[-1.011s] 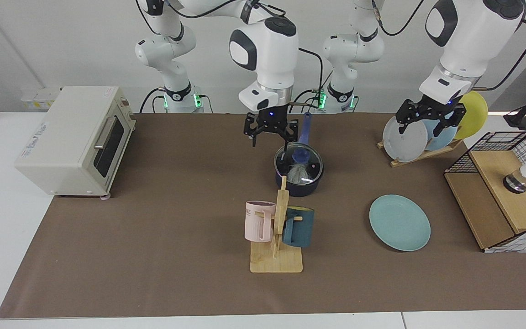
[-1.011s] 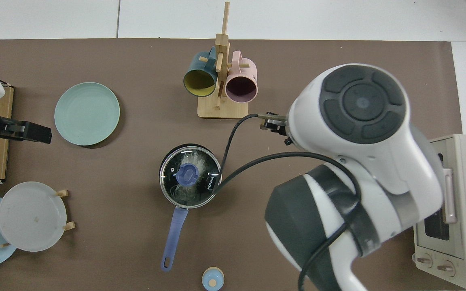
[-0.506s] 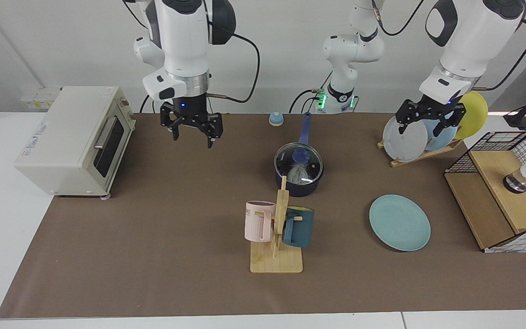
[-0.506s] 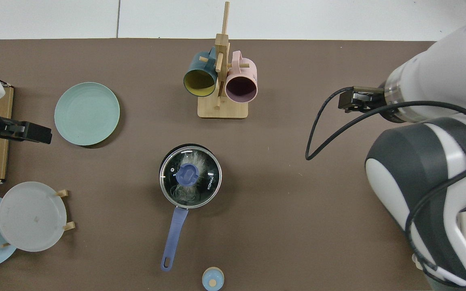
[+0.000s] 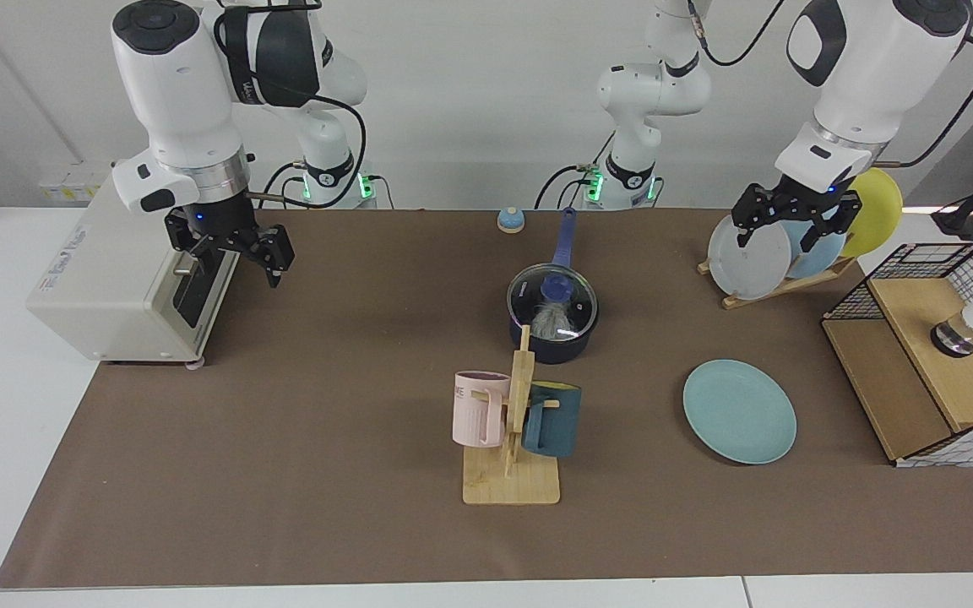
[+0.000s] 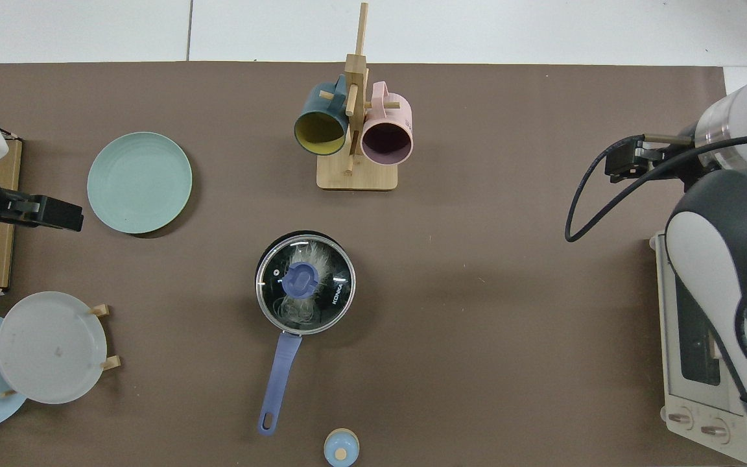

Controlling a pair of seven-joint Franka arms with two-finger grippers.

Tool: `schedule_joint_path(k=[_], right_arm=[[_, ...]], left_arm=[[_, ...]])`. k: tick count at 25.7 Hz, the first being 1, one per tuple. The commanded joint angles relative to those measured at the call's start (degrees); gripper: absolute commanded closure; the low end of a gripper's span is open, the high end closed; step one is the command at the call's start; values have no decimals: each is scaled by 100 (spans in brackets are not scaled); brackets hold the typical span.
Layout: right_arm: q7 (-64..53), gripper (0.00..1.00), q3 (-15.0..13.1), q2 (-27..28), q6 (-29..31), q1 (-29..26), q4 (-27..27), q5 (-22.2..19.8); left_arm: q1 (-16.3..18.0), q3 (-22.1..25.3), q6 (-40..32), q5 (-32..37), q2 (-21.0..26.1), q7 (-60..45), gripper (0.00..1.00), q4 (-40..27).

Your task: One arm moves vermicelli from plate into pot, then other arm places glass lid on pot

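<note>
Withdrawn from above the small navy pot [image 5: 551,325] toward the desk's toaster-oven end, the right claw [image 5: 229,247] hangs spread and empty; the round glass lid [image 5: 553,297] sits on the pot mid-desk, over the white-grey vermicelli tangle [image 5: 549,319]; the left claw [image 5: 792,221] waits spread by the plate rack, nearer the bare teal plate [image 5: 740,411].

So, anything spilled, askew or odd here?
Nothing stands out. The glass lid sits level on the pot, vermicelli inside, plate bare. Both grippers, right and left, are open and empty.
</note>
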Motion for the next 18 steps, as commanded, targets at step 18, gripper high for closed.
schedule_joint_path(k=[18], right_arm=[[-563,1,97,-1388,237,-273,-2106,339]], left_arm=[[-71,73,-80,-88,-167,74,0,-139]])
